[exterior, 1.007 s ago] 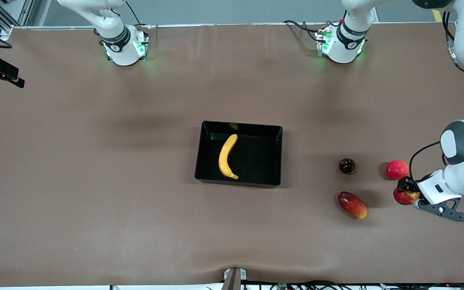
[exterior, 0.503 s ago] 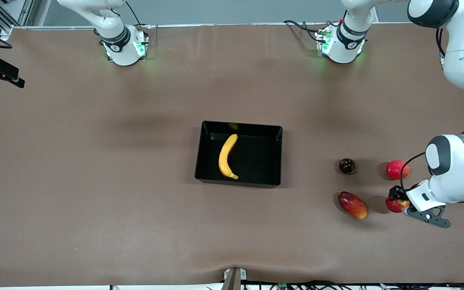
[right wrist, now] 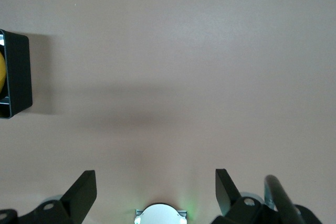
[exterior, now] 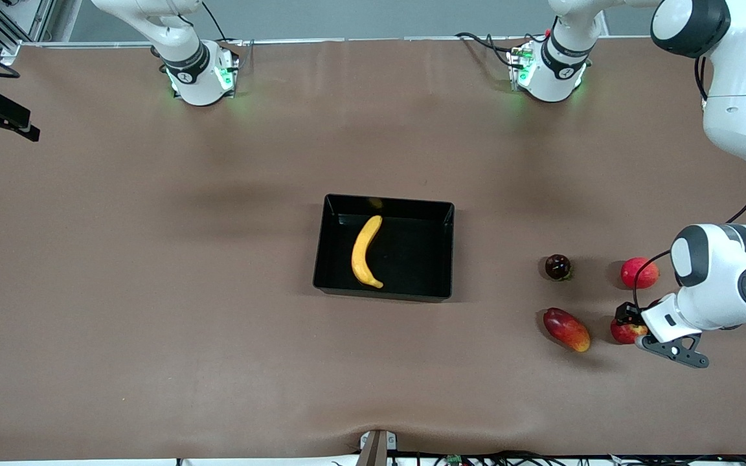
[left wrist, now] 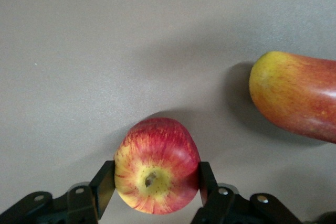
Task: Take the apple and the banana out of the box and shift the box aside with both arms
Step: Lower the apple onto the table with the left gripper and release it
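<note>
Over the brown table [exterior: 153, 291], the left hand [left wrist: 156, 184] grips the apple [left wrist: 156, 165].

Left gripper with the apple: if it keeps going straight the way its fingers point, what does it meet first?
The left gripper, shut on the apple, points down at the table. Bare tabletop lies straight ahead of it; the mango sits off to one side, probably clear of that line, though depth is unclear.

One banana [exterior: 365, 252], two apples [exterior: 628, 331], one mango [exterior: 566, 329], perhaps one plum [exterior: 557, 266].
</note>
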Controlling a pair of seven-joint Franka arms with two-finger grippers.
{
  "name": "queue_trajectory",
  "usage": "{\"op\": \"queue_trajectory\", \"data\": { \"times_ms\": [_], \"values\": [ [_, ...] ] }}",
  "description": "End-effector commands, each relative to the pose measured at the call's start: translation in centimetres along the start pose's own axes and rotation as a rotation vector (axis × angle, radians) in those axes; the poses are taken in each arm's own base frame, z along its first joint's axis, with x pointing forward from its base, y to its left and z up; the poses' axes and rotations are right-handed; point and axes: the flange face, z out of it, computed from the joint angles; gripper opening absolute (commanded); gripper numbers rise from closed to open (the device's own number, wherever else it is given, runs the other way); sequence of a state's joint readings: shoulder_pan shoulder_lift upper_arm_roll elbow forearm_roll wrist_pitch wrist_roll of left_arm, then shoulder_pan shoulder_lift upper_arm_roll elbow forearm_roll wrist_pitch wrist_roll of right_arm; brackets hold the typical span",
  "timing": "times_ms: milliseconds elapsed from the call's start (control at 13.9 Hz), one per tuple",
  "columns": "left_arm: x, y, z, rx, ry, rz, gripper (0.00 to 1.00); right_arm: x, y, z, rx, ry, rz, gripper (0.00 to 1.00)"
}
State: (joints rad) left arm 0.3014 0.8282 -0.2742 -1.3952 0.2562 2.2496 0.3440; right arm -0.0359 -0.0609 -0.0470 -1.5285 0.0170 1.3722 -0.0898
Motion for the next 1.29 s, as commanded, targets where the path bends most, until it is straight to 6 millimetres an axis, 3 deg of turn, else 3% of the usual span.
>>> {"op": "queue_trajectory", "data": {
  "times_ms": [0,72,360,503,863,1223],
  "values": [
    [0.3,-0.2,0.5,0.037,-0.004,-0.019,0.40,0.1,0.1,-0.4,0.009,0.007,0.000,1.00],
    [0.3,-0.5,0.1,0.041,0.001,-0.030,0.99,0.1,0.1,-0.4,0.011,0.008,0.000,1.00],
    [0.9,-0.3,-3.9,0.057,0.040,-0.066,1.00,0.1,0.1,-0.4,0.009,0.007,0.000,1.00],
    [1.3,1.0,-7.0,0.057,0.023,-0.084,1.00,0.1,0.1,-0.4,0.009,0.007,0.000,1.00],
    [1.8,9.2,-14.1,0.016,-0.025,-0.150,1.00,0.1,0.1,-0.4,0.009,0.007,0.000,1.00],
    [1.2,20.2,-18.3,0.001,-0.018,-0.292,1.00,0.1,0.2,-0.4,0.010,0.008,0.002,1.00]
  ]
}}
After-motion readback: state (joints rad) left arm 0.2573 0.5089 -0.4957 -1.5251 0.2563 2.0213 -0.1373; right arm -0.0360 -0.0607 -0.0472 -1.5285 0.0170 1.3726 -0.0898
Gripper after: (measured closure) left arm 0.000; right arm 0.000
